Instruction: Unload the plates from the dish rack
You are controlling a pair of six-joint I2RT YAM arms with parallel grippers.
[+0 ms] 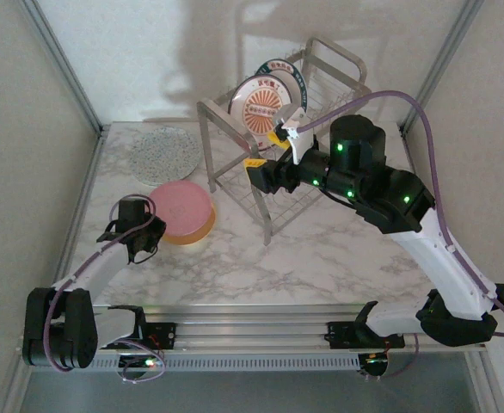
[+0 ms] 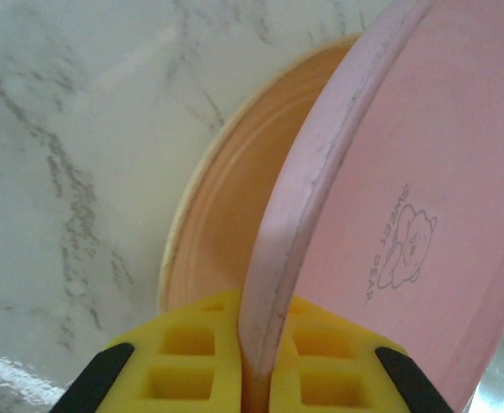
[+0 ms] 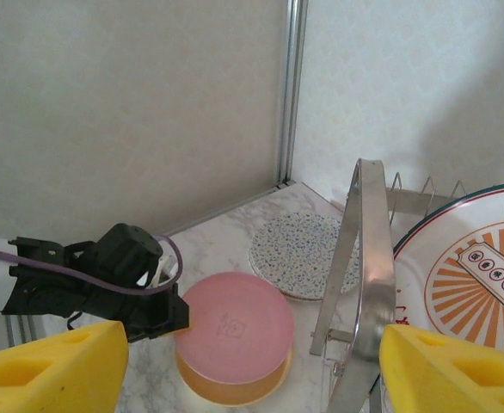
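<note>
At the lower left of the top view, the left gripper (image 1: pixel 151 231) is clamped on the near-left rim of the pink plate (image 1: pixel 183 206). Its wrist view shows the yellow fingers (image 2: pixel 192 361) pinching that rim from both sides. The pink plate sits over the orange plate (image 1: pixel 192 236), left of centre on the marble table (image 1: pixel 338 249); it does not rest fully on it. Just above them, at the upper left, a speckled plate (image 1: pixel 163 153) lies flat. At the upper centre stands the dish rack (image 1: pixel 206 138), with two sunburst plates (image 1: pixel 269 101) upright in its upper tier. Right of centre, the right gripper (image 1: pixel 266 151) is at the rack's front, its jaws wide apart and holding nothing. In its wrist view a rack post (image 3: pixel 368 258) stands between the yellow fingertips (image 3: pixel 445 370), with the nearer sunburst plate at the right edge
</note>
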